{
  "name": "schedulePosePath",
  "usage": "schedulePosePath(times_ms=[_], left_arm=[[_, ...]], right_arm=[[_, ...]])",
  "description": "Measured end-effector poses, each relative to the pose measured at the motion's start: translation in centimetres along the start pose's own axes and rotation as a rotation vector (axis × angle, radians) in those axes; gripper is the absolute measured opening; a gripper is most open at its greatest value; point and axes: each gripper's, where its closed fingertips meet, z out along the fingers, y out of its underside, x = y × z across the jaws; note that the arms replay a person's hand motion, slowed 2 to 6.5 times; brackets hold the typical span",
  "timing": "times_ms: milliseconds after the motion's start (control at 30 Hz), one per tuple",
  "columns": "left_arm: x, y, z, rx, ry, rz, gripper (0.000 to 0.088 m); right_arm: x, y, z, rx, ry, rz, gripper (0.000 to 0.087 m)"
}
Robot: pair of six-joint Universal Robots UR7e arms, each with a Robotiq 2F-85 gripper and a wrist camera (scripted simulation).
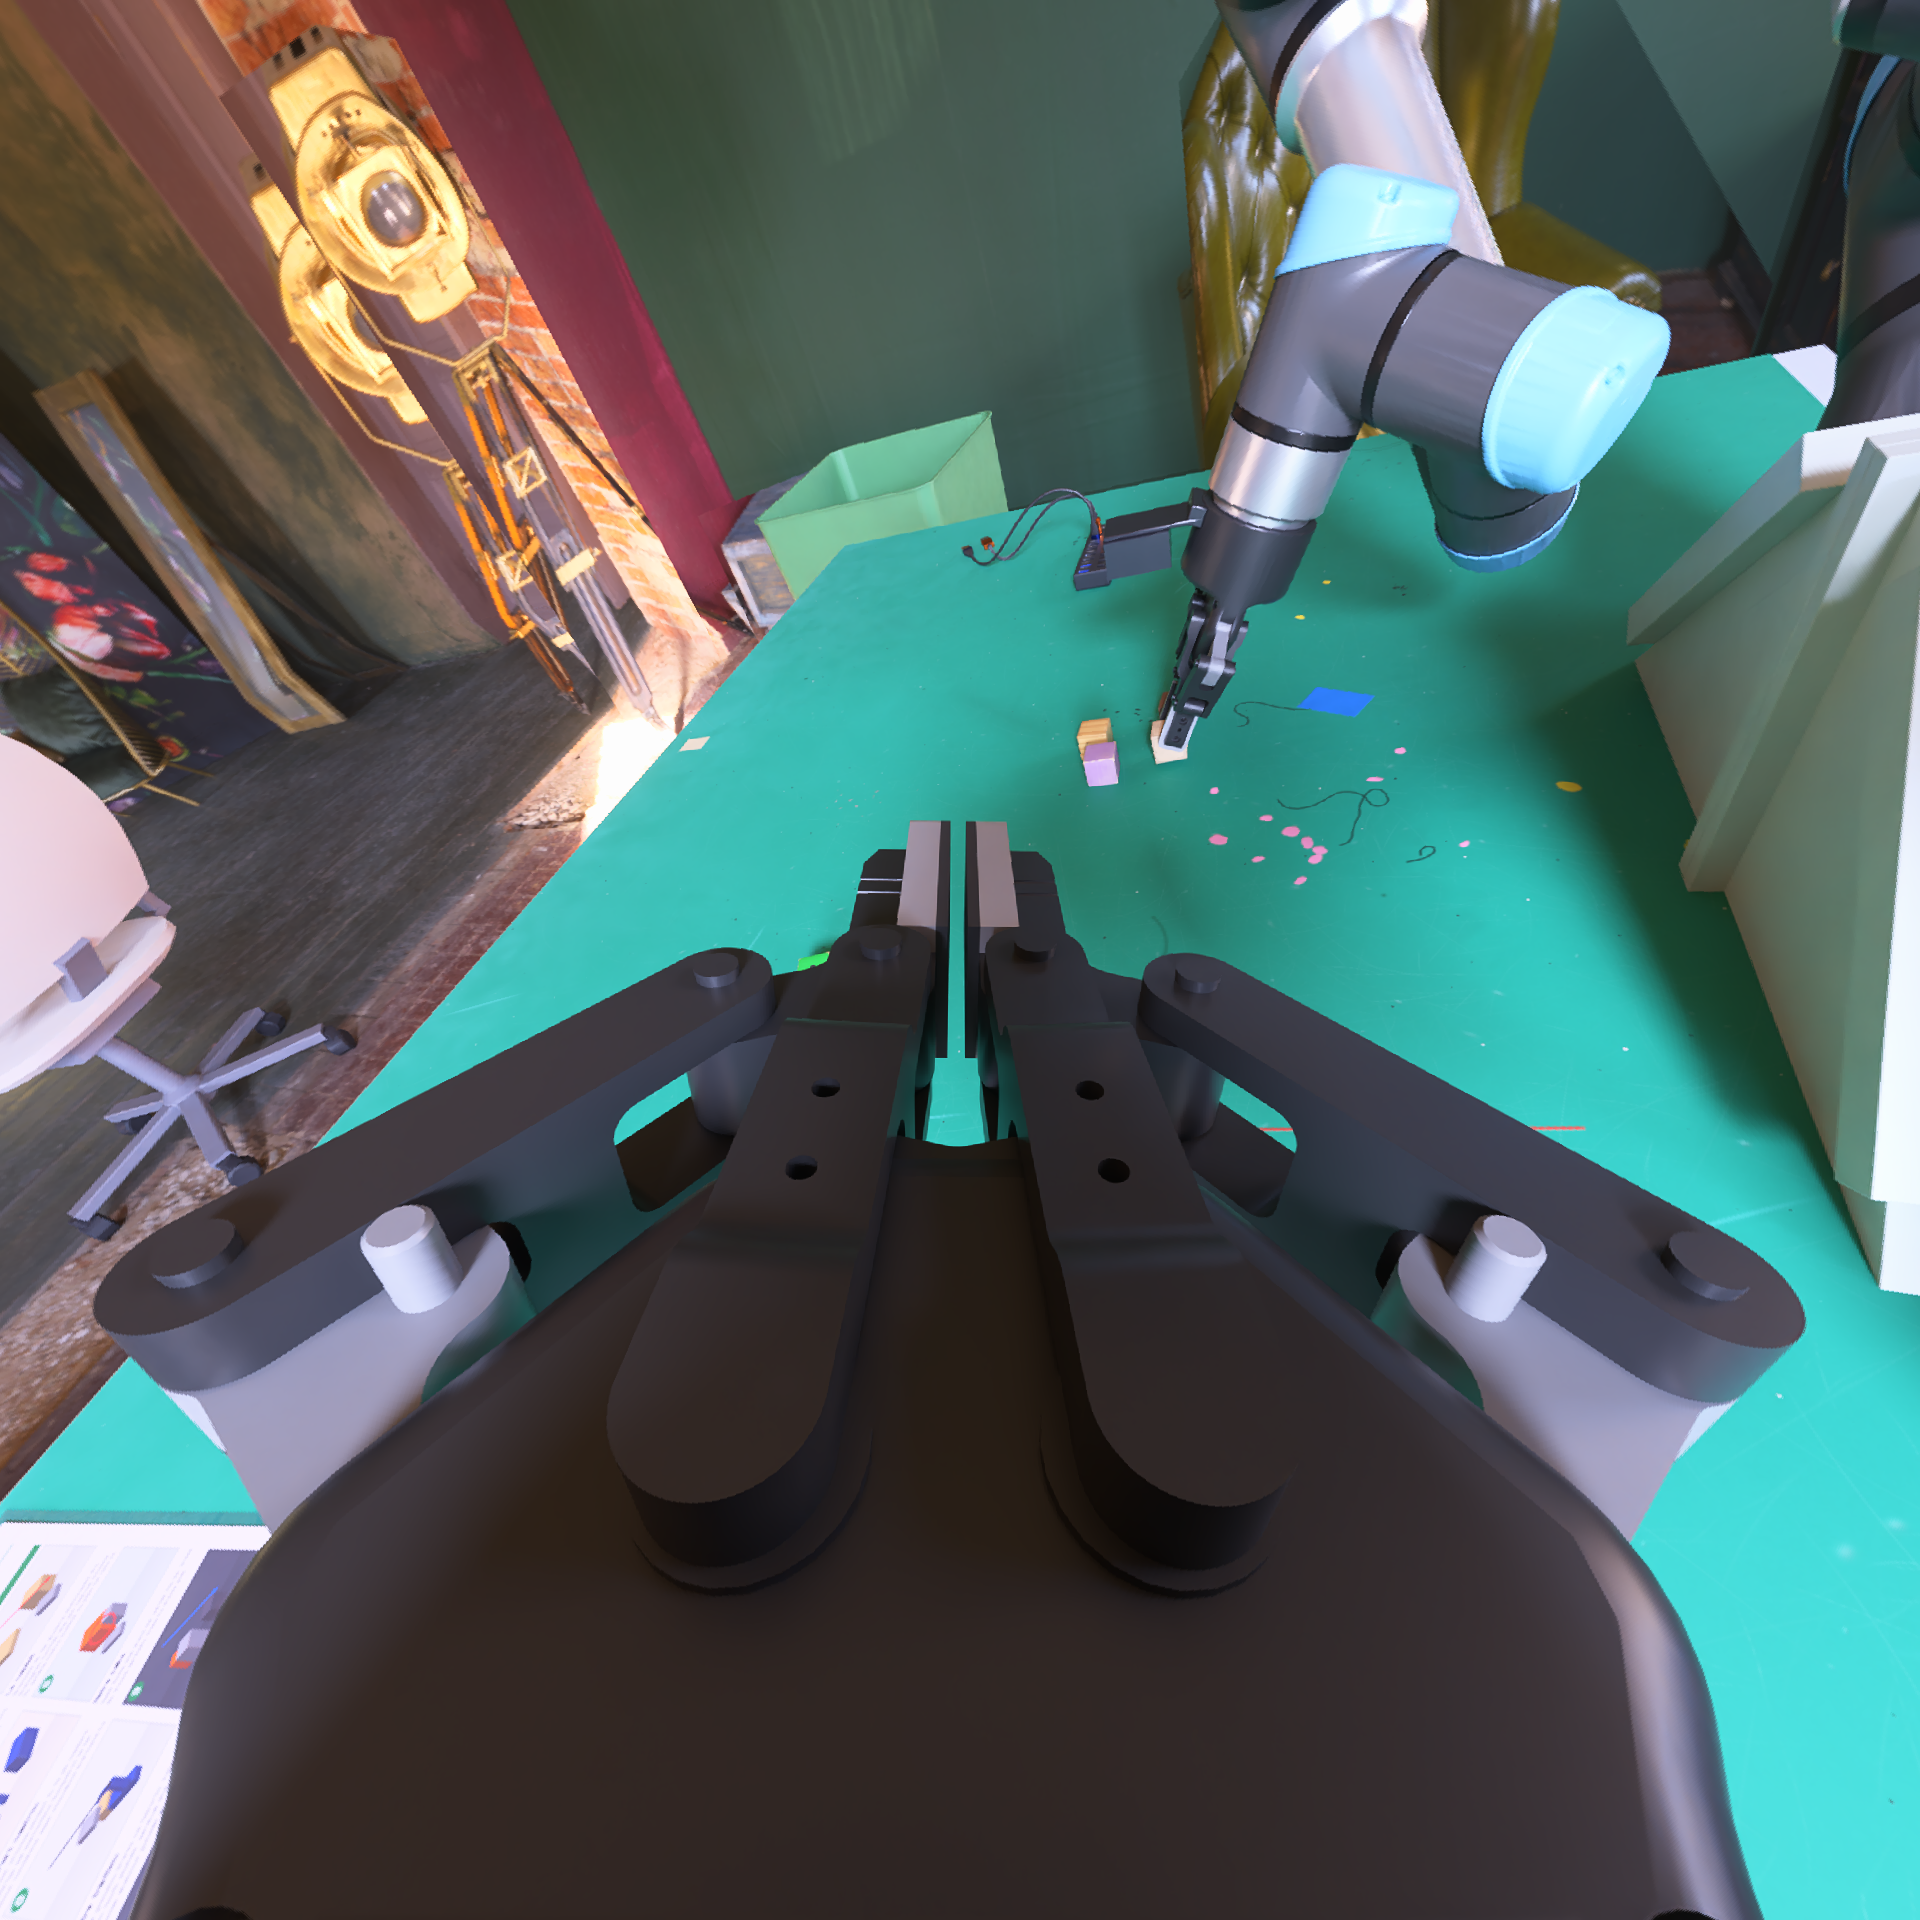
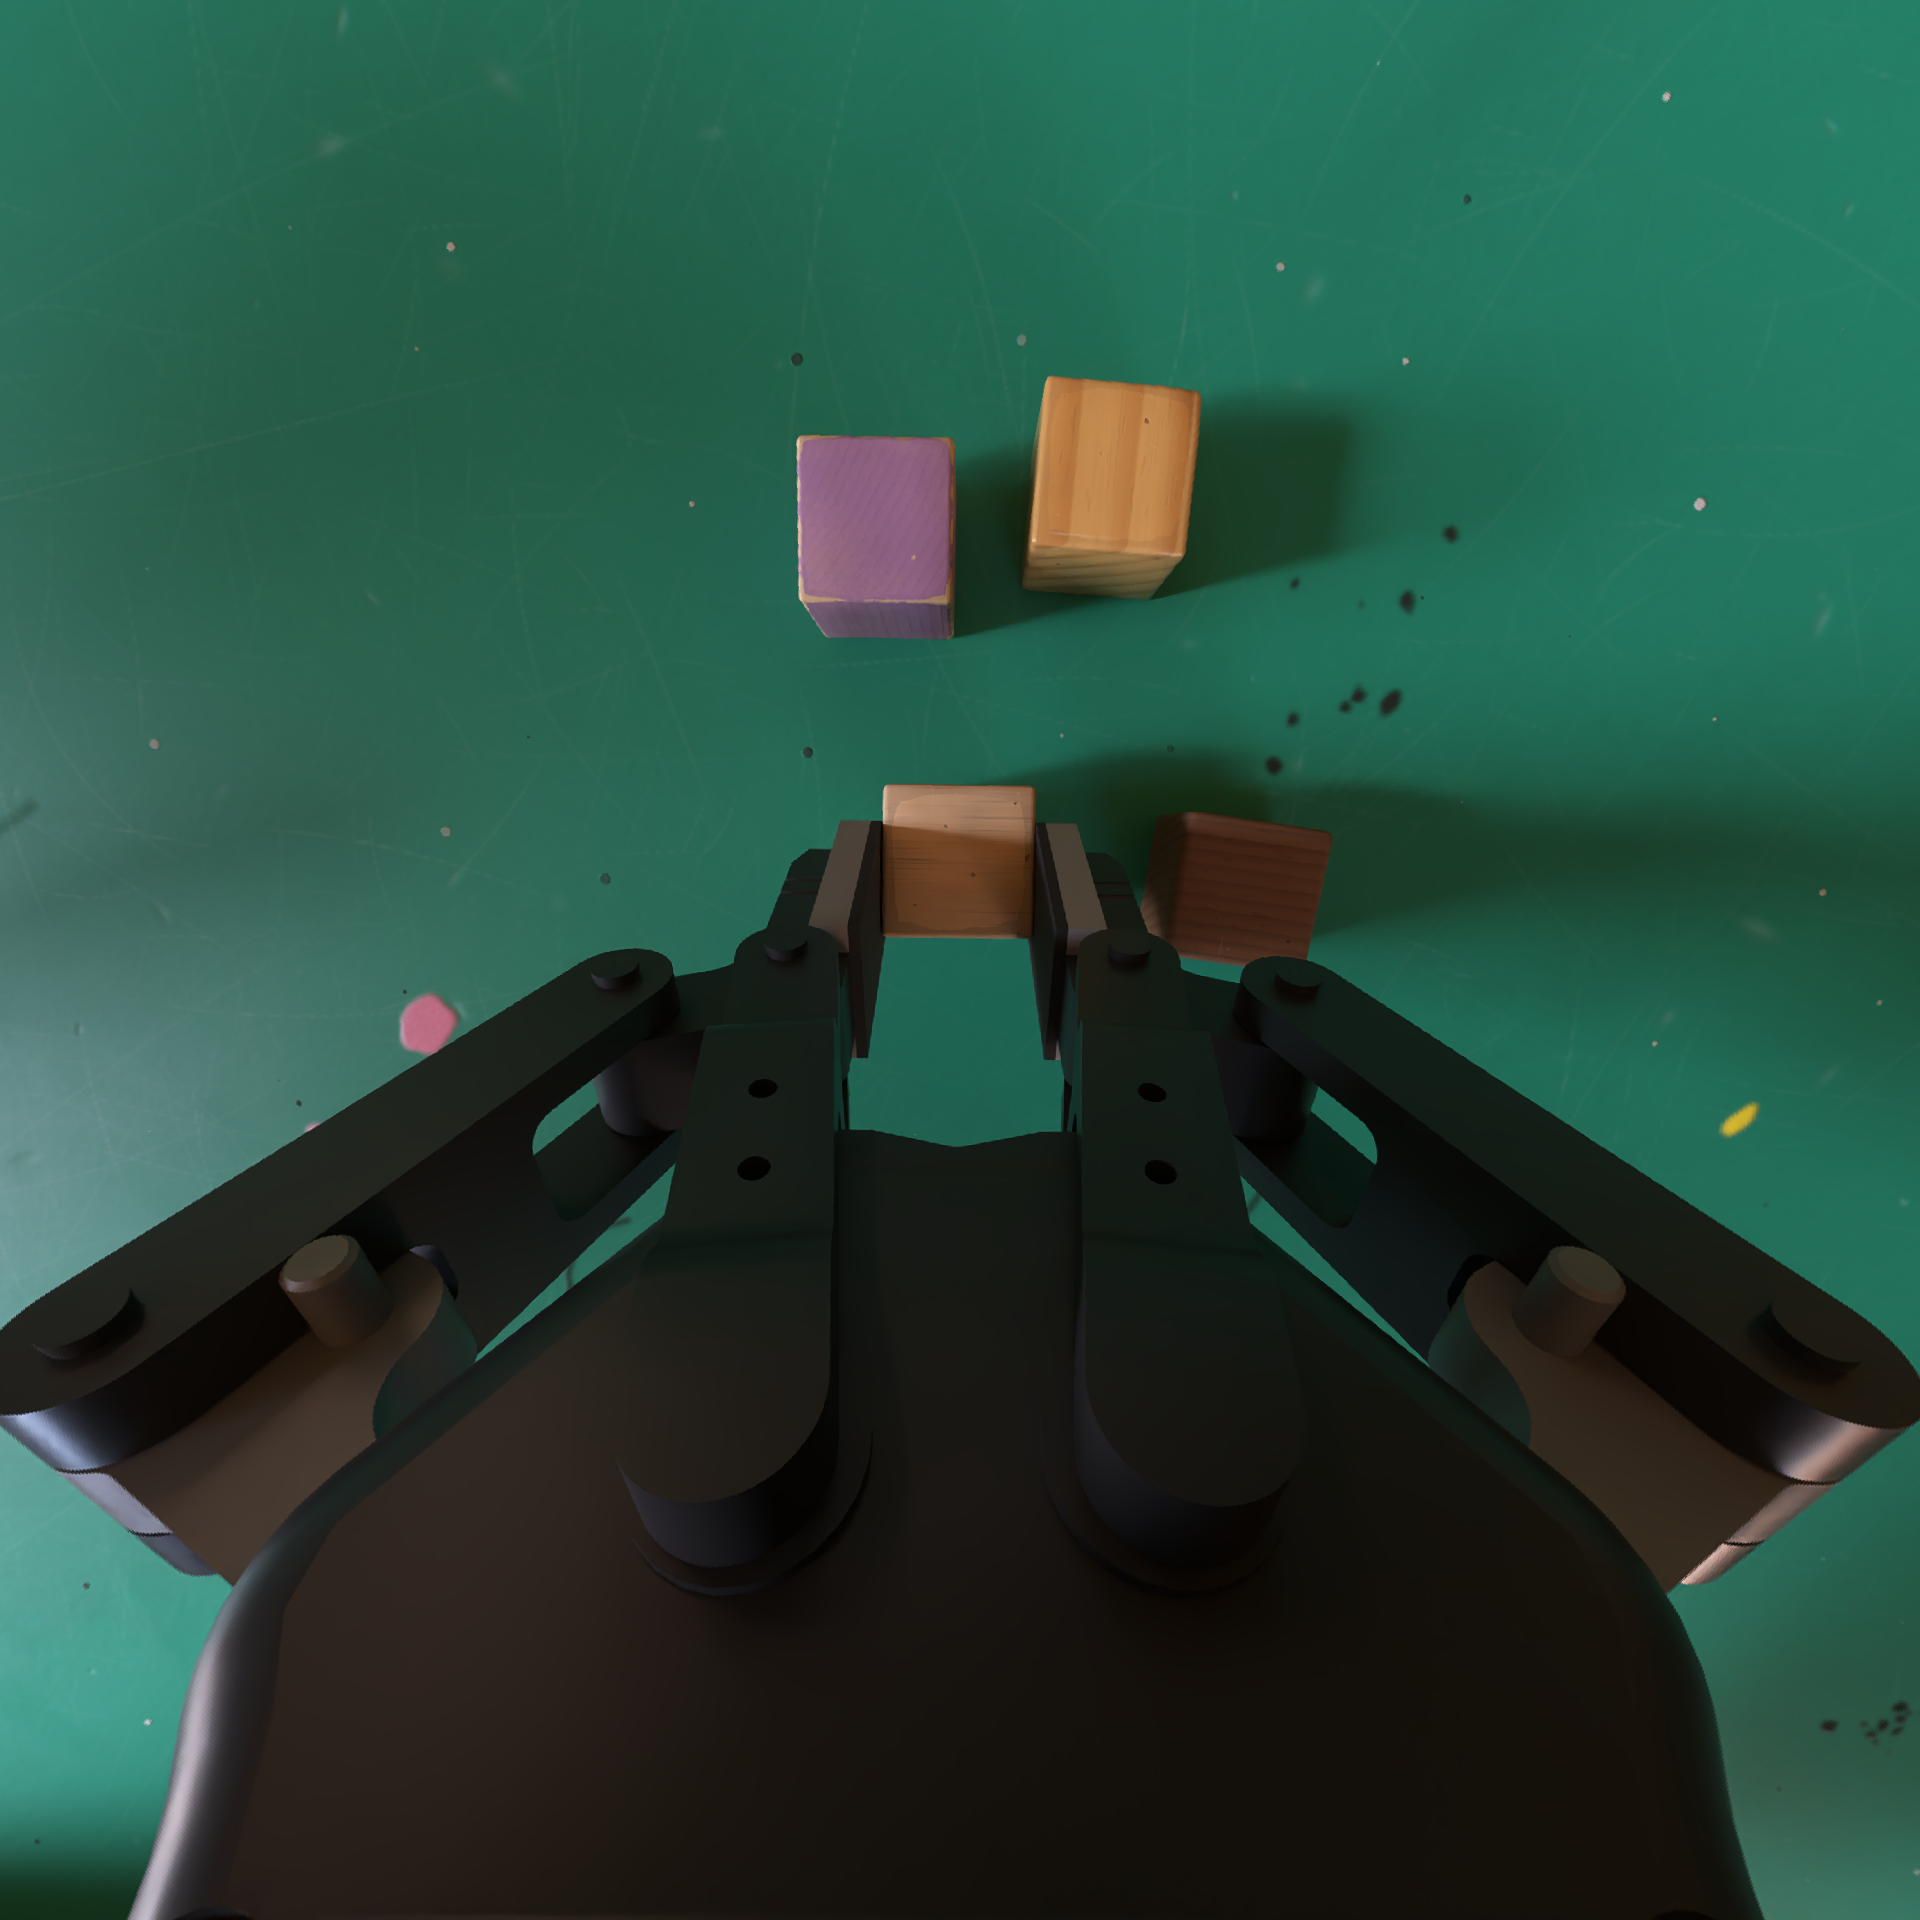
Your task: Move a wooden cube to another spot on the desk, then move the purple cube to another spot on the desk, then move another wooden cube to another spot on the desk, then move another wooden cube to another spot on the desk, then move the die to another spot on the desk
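In the right wrist view my right gripper (image 2: 958, 868) is shut on a pale wooden cube (image 2: 958, 862), its pads against the cube's two sides at desk level. A dark brown wooden cube (image 2: 1236, 885) stands just right of it. Beyond are the purple cube (image 2: 876, 530) and a light orange wooden cube (image 2: 1112, 483), side by side. In the left wrist view my left gripper (image 1: 957, 873) is shut and empty above the green desk (image 1: 935, 675). Far off there, the right gripper (image 1: 1179, 732) stands on the pale cube (image 1: 1166, 750), near the purple cube (image 1: 1100, 764) and the orange cube (image 1: 1093, 734). No die is in view.
A white cabinet (image 1: 1808, 831) stands along the desk's right side. A dark device with cables (image 1: 1127, 545) and a green bin (image 1: 883, 494) are at the far end. A blue patch (image 1: 1335, 701) lies near the cubes. Printed sheets (image 1: 83, 1683) lie at the near left corner.
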Motion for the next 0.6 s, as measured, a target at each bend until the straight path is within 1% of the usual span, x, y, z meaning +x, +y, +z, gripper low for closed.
schedulePosePath(times_ms=[267,467,500,533,600], left_arm=[[-0.1,0.1,-0.1,-0.005,-0.004,0.002,0.0025],[-0.1,0.0,-0.2,-0.001,-0.007,0.001,0.0025],[-0.1,0.0,-0.2,0.000,-0.007,0.000,0.0025],[-0.1,0.0,-0.2,0.002,-0.007,0.000,0.0025],[-0.1,-0.1,-0.2,0.004,-0.007,-0.001,0.0025]], right_arm=[[0.2,0.0,-0.1,0.011,0.011,0.002,0.0252],[0.4,-0.4,-0.9,0.035,0.031,-0.002,0.0252],[0.5,-0.5,-1.1,0.040,0.035,-0.003,0.0300],[0.5,-0.6,-1.3,0.046,0.040,-0.004,0.0383],[0.5,-0.9,-1.7,0.060,0.048,-0.009,0.0465]])
